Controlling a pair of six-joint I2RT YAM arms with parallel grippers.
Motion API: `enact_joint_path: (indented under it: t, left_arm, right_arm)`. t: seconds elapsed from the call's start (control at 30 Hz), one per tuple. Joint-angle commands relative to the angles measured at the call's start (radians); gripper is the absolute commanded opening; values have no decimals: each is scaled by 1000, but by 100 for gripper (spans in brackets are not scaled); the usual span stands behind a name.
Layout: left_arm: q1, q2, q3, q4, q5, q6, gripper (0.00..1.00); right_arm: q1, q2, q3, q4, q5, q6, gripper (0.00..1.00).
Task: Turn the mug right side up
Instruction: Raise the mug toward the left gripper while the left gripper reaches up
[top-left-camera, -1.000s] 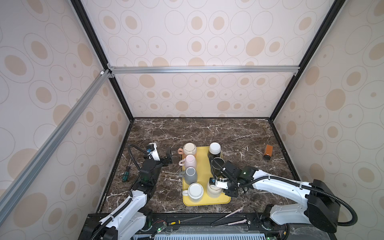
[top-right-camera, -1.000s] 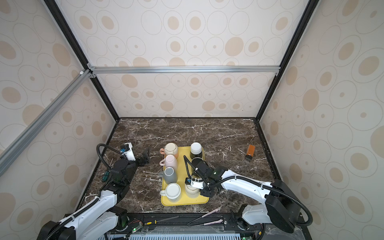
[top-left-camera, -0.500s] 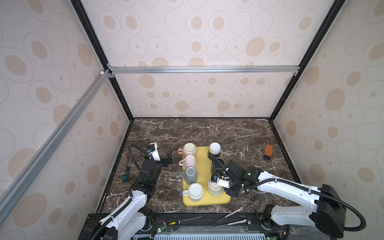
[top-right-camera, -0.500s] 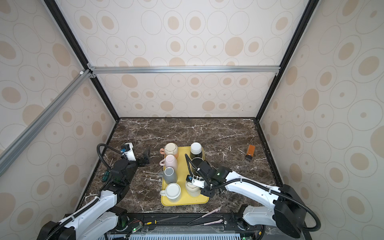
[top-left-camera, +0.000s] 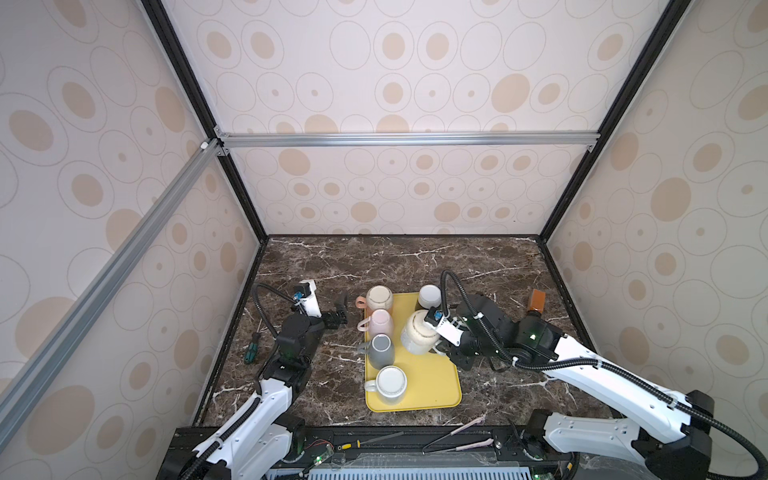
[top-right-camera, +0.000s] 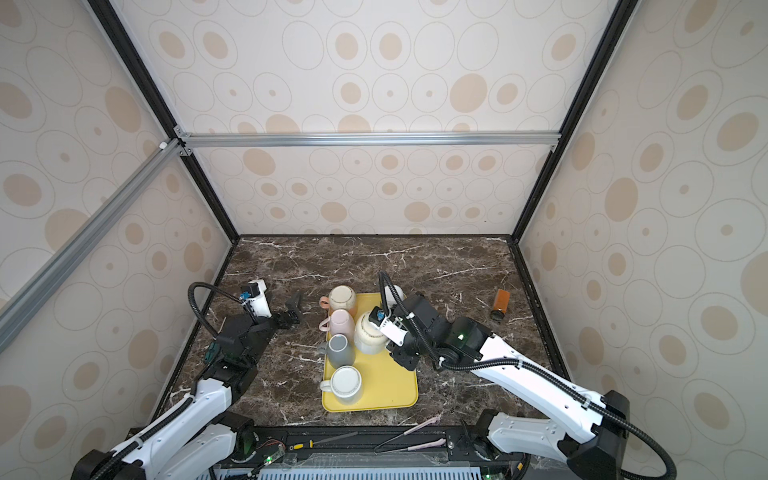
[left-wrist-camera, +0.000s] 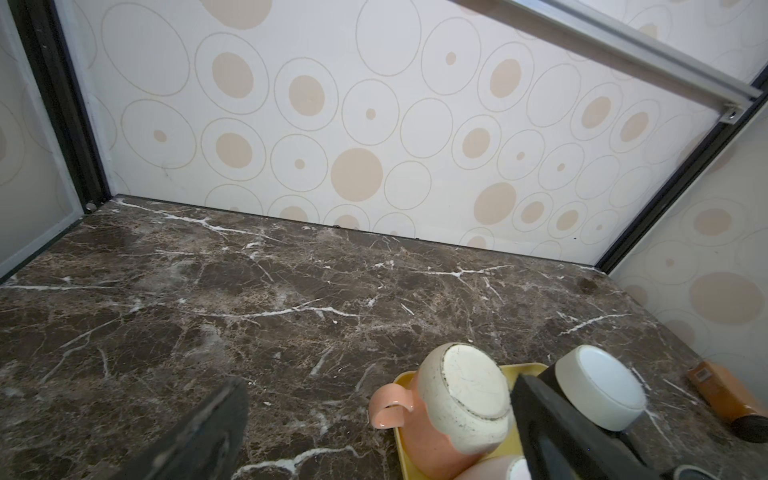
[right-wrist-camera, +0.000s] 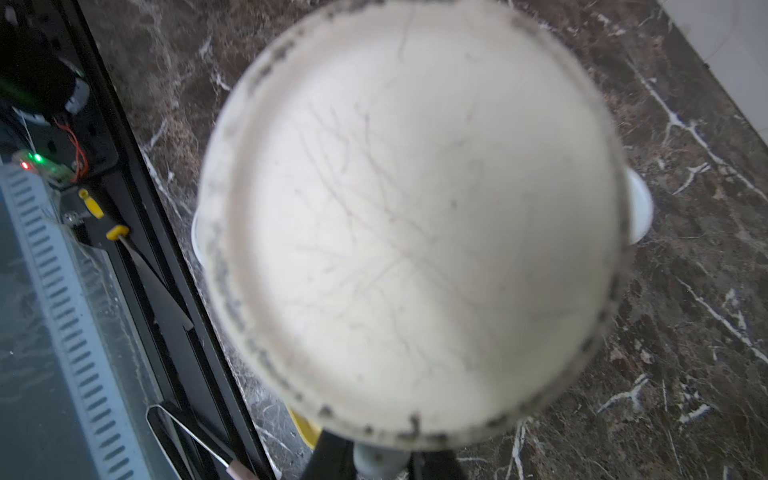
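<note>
Right arm has hoisted the cream mug (top-left-camera: 417, 332) off the yellow tray (top-left-camera: 432, 386); right gripper (top-left-camera: 439, 348) is clamped on it, base facing back at the wrist. Left gripper (top-left-camera: 338, 311) is wide open, empty.

The cream mug (top-left-camera: 417, 333) was upside down, its flat base facing upward in both top views. In the right wrist view the cream mug (right-wrist-camera: 415, 216) showed that base close up and blurred: pale, finely crazed, ringed with dark specks. Its handle was pinched in the right gripper (right-wrist-camera: 376, 461). It appeared lifted above the yellow tray (top-left-camera: 428, 386), over the middle of the tray.
</note>
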Motion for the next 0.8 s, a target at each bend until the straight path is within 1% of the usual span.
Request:
enact_joint_path:
  t: [0.0, 0.1, 0.23, 0.33, 0.4, 0.5, 0.6, 0.67, 0.77]
  left_arm:
    - [-4, -27, 84, -33, 70, -82, 99]
    - [-5, -20, 107, -16, 191, -183, 97]
    - [-4, -15, 110, 48, 357, -322, 96]
    - [-5, -24, 95, 121, 440, -410, 95]
    - [-5, -34, 86, 171, 465, -451, 95]
    - [-7, -29, 68, 291, 548, -533, 94]
    - [-17, -9, 76, 359, 600, -568, 94]
    - [-26, -2, 84, 383, 616, -581, 94]
    - [-43, 9, 82, 438, 631, -612, 93]
  right_arm:
    - [5, -21, 113, 162, 37, 131, 0]
    - [5, 16, 163, 235, 76, 227, 0]
    - [6, 27, 162, 390, 52, 322, 0]
    - [0, 1, 120, 551, 46, 380, 0]
    - [-17, -12, 103, 634, 24, 435, 0]
    - [-67, -4, 92, 725, -82, 523, 0]
    - [-103, 22, 87, 795, -181, 606, 0]
    - [-117, 29, 57, 879, -223, 657, 0]
    - [-123, 35, 40, 953, -256, 682, 0]
